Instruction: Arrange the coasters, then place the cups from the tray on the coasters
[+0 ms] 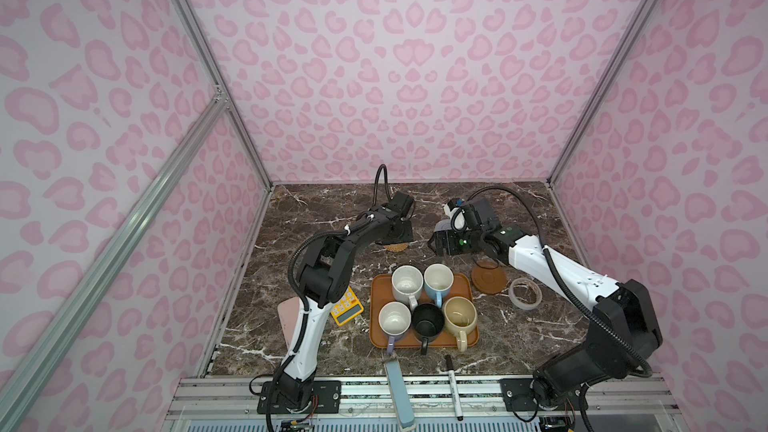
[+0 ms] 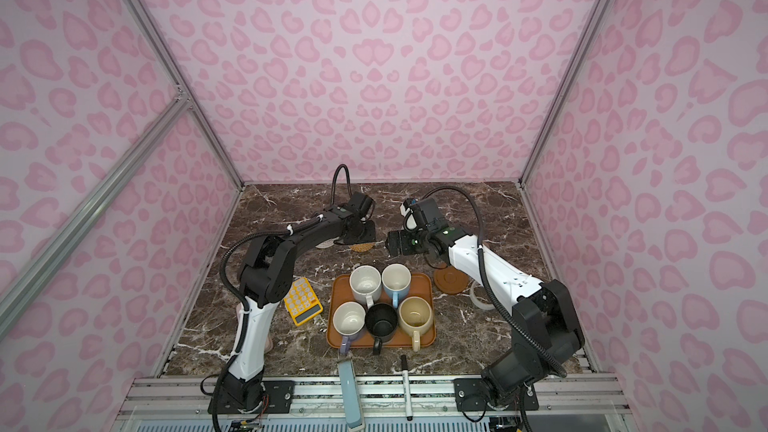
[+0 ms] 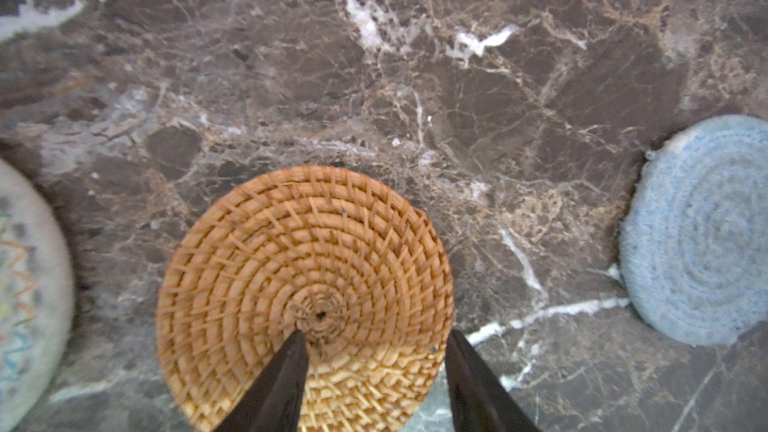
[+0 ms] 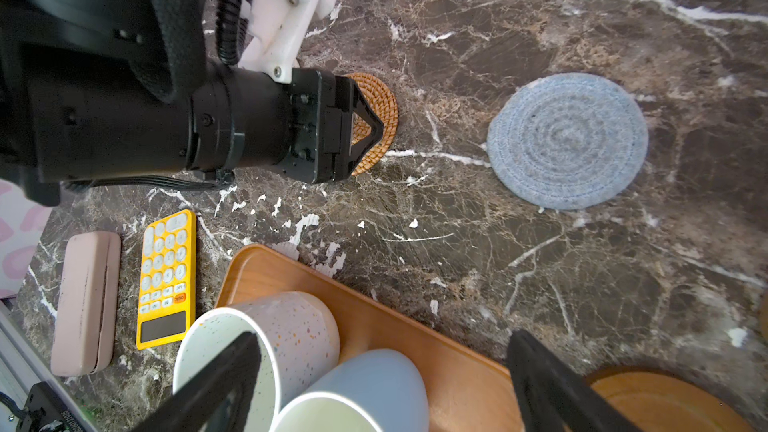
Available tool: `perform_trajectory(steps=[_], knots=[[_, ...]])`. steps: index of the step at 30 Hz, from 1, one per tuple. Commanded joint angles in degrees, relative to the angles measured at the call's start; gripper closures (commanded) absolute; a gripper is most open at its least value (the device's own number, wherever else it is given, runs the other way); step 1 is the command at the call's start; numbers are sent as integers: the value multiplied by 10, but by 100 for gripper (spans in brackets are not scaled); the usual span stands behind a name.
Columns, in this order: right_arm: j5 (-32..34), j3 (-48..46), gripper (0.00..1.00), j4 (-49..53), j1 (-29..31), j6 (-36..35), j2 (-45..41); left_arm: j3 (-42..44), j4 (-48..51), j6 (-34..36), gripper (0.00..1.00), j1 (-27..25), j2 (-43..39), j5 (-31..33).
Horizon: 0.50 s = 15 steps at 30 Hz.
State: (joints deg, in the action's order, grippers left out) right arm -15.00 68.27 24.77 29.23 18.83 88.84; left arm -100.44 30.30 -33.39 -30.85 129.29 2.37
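**Jaws part spread over the rattan coaster (image 3: 305, 276); cups on the tray (image 4: 415, 317)**

We see the left gripper (image 3: 376, 336) with its jaws part spread and pinching nothing. One finger (image 3: 286, 376) points at the coaster's middle and its mate stands just off the rim. That coaster lies flat on the marble between the beige coaster (image 3: 29, 284) and the blue coaster (image 3: 702, 234), apart from both. Our right gripper (image 4: 384, 338) hangs near the tray's far edge with its jaws spread wide and empty. All five cups stand on the tray: speckled cup (image 1: 407, 284), blue cup (image 1: 438, 280), lavender cup (image 1: 394, 317), black cup (image 1: 428, 321) and cream cup (image 1: 459, 315). A brown disc (image 1: 488, 278) lies just beside the tray, with a tape ring (image 1: 525, 292) near it.
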Motion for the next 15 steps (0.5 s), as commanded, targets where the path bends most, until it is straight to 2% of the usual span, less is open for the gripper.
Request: perform_trajectory(steps=[1, 15], knots=[[1, -3, 5, -7, 0, -3, 4, -2, 38, -4, 44, 5, 4, 11], [0, 1, 5, -10, 0, -2, 8, -28, 32, 12, 41, 7, 1, 5]])
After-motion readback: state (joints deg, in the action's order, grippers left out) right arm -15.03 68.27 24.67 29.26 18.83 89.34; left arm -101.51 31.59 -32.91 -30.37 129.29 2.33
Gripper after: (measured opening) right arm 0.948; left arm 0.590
